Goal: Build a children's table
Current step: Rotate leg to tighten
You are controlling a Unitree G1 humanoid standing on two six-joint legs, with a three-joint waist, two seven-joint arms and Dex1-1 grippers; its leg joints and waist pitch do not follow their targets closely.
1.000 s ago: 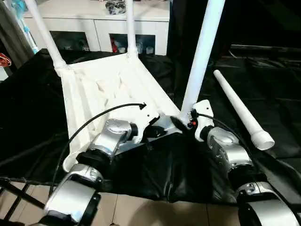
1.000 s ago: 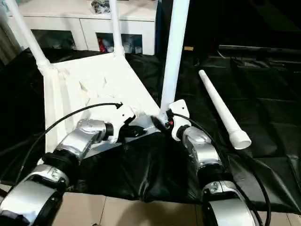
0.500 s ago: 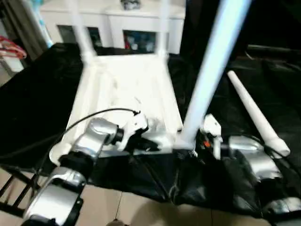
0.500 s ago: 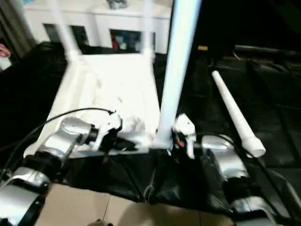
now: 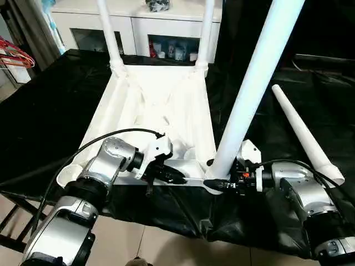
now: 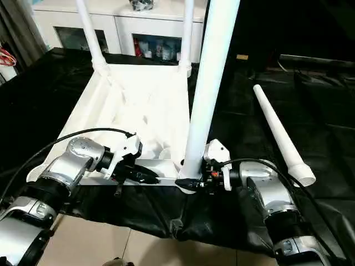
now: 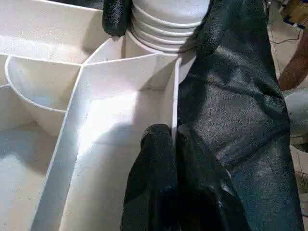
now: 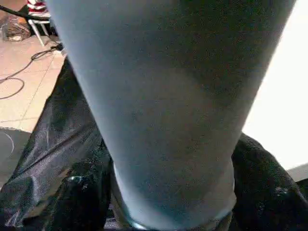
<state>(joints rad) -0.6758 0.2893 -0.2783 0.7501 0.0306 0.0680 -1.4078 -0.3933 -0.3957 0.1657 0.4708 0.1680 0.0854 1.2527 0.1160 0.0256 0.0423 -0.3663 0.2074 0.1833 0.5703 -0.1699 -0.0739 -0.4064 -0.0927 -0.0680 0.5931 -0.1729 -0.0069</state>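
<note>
While the children's table (image 5: 161,105) lies upside down on the black-covered counter (image 5: 50,111), three white legs stand in its corner sockets and a fourth leg (image 5: 302,133) lies loose on the cover to its right. The left hand (image 7: 174,144) is pressed together on the thin rim at the near edge. The right hand (image 5: 219,180) clasps the base of the near right leg (image 5: 252,83), one finger on each side.

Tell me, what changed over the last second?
The tabletop turned squarer to the robot. The right gripper swung around to the near leg's base, fingers either side. The left gripper still pinches the rim; the loose leg still lies alongside.
</note>
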